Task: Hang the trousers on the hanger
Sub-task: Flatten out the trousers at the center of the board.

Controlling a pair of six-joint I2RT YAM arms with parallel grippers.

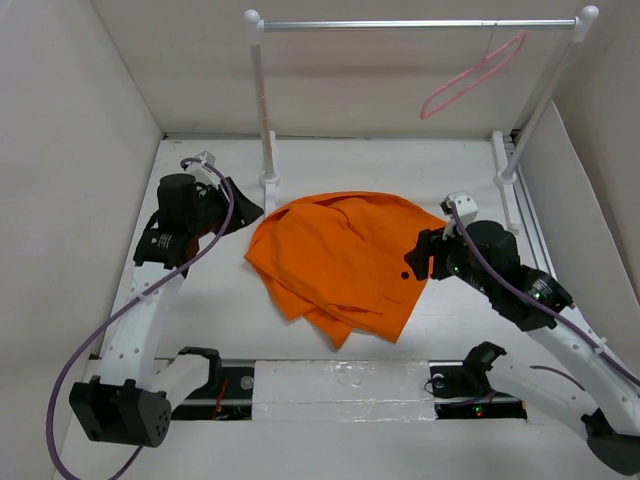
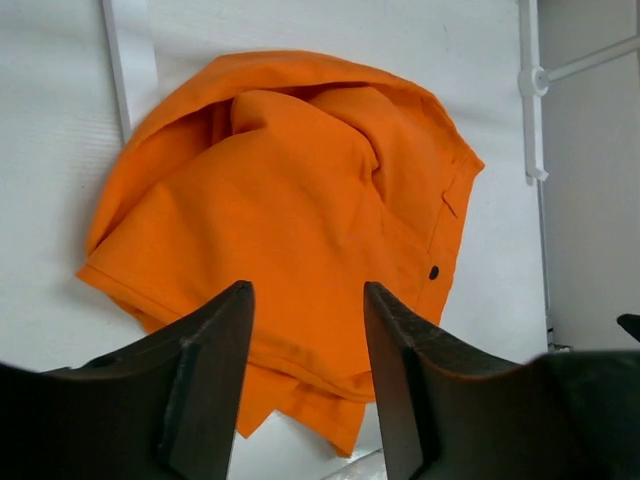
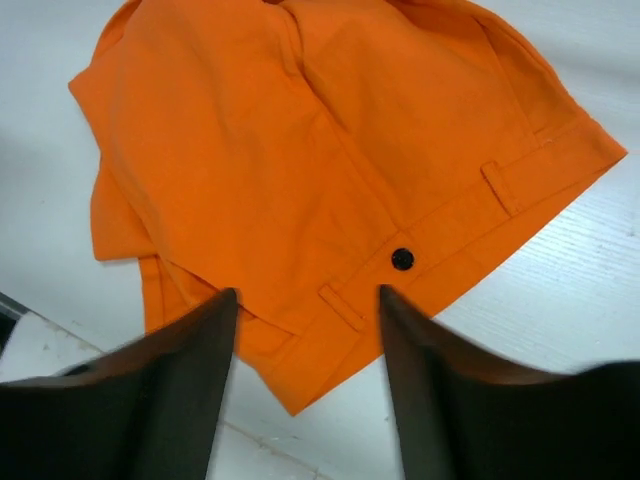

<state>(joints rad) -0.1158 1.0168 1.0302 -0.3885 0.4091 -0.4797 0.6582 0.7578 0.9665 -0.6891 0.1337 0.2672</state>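
Note:
The orange trousers (image 1: 340,255) lie crumpled flat in the middle of the white table, their dark button (image 1: 404,273) near the right edge. The pale-pink hanger (image 1: 470,78) hangs tilted from the rail at the back right. My left gripper (image 1: 238,208) is open just off the cloth's left edge and holds nothing. In the left wrist view the trousers (image 2: 300,180) lie beyond the open left gripper (image 2: 306,292). My right gripper (image 1: 418,258) is open by the waistband. In its wrist view the right gripper (image 3: 306,294) sits above the waistband corner, the button (image 3: 402,259) just past one finger.
A metal rail (image 1: 420,23) on two white posts (image 1: 262,100) spans the back, and its right base (image 1: 507,165) stands near my right arm. White walls close in the left, back and right. A shiny strip (image 1: 340,385) runs along the near edge between the arm bases.

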